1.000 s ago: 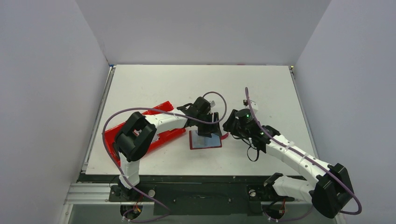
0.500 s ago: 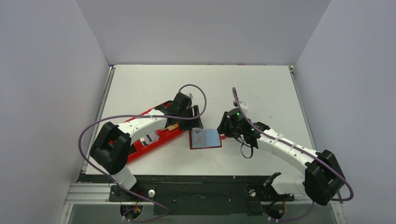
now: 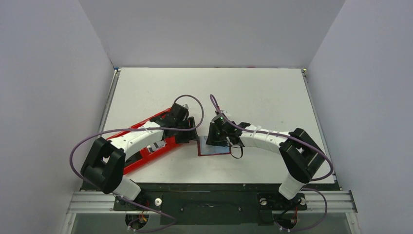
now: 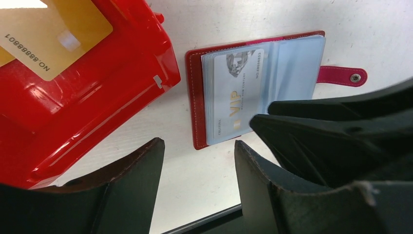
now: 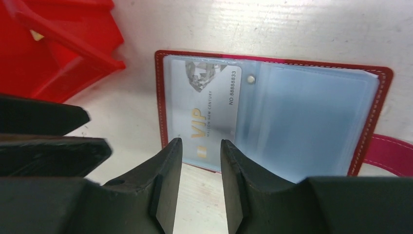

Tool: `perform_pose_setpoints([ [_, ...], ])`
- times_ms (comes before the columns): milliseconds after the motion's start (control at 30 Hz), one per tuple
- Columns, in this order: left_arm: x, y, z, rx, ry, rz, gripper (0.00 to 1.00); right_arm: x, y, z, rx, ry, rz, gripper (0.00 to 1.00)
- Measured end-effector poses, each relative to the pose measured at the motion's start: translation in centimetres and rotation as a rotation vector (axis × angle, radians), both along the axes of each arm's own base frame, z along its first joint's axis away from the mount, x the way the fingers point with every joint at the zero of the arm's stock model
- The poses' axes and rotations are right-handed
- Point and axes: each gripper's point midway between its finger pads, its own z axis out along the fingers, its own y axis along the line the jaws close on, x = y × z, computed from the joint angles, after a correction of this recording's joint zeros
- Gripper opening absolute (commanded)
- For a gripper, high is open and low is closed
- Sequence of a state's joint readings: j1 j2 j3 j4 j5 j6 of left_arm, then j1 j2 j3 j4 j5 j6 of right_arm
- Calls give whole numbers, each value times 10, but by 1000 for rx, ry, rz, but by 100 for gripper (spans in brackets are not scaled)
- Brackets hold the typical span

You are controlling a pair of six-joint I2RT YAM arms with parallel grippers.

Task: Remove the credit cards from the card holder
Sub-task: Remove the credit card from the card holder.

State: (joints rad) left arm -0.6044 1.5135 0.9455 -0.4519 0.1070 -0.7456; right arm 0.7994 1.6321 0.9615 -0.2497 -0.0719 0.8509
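At the near centre of the white surface, the dark-red card holder lies open and flat with its grey-blue pockets facing up, and its strap tab sticks out from one edge. A silver card with gold "VIP" lettering sits in the pocket on the left half of the holder, the side closest to the red tray. The tray lies just left of the holder, angled across the surface, and a gold card rests in one of its compartments. The left tool hangs over the strip of bare surface between tray and holder; its fingers stand well apart and there is nothing between them. The right tool reaches in from the right over the holder's left half. Its fingers are only narrowly apart, with the tips at a short edge of the silver card. Whether they touch the card cannot be told. From above, the two tools sit close together, the left tool by the right end of the tray and the right tool over the holder.
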Motion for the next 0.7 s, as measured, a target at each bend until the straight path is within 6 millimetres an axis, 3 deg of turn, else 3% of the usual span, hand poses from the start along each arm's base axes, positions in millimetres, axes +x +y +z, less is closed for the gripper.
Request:
perform_pose_setpoints([
  [200,2,4,4,-3,-11,4,51,-5,2,-24,-20,60,9,31],
  [700,-2,-5,-8,21,18,-37,44,5,-9,-34,2,52,-40,33],
])
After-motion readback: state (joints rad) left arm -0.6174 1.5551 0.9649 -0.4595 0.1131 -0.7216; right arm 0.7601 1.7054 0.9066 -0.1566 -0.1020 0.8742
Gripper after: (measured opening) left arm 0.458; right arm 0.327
